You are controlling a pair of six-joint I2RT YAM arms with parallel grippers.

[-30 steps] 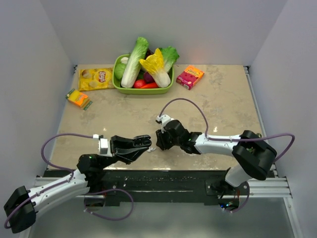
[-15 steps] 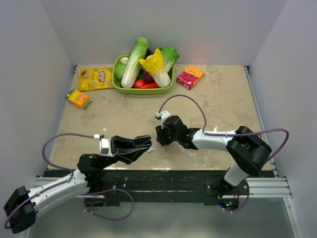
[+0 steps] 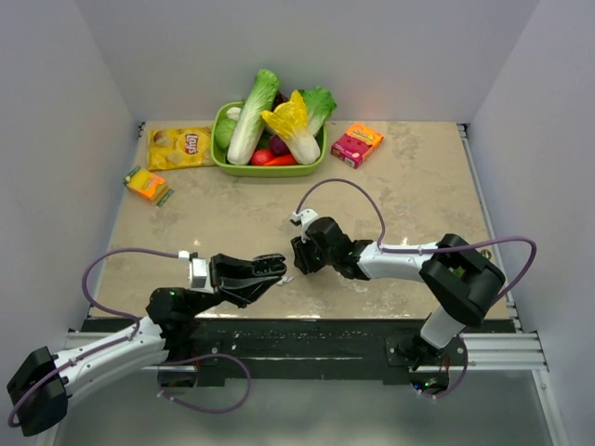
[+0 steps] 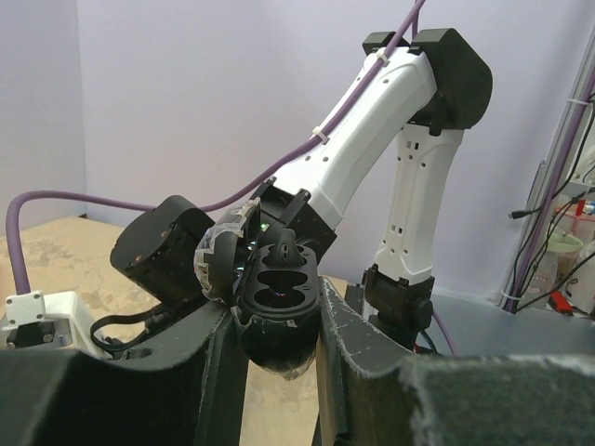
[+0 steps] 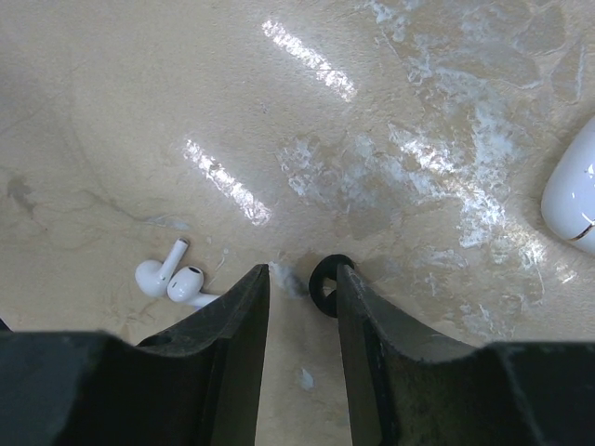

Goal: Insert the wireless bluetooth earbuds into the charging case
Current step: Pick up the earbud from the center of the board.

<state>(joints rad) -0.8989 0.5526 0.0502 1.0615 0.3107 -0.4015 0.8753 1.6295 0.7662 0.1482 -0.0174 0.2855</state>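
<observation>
My left gripper [image 4: 277, 307] is shut on a black charging case [image 4: 279, 321], lifted off the table with its lid [image 4: 216, 265] hinged open. The case has two wells, and a dark piece sits at the far one. In the top view the left gripper [image 3: 275, 269] faces the right gripper [image 3: 299, 264] tip to tip. My right gripper [image 5: 301, 271] hangs open just above the table. A small black ring-shaped piece [image 5: 323, 279] rests against its right fingertip. Two white earbuds [image 5: 172, 277] lie just left of its left finger. A white rounded case [image 5: 571, 190] shows partly at the right edge.
At the back stands a green bowl [image 3: 270, 170] piled with vegetables. A yellow chips bag [image 3: 179, 147] and an orange packet [image 3: 147, 184] lie at the back left. A pink box [image 3: 357, 144] lies at the back right. White walls close in both sides.
The right arm's elbow has swung in to the left and its wrist has crept slightly left and back. The left arm holds still with the black case.
</observation>
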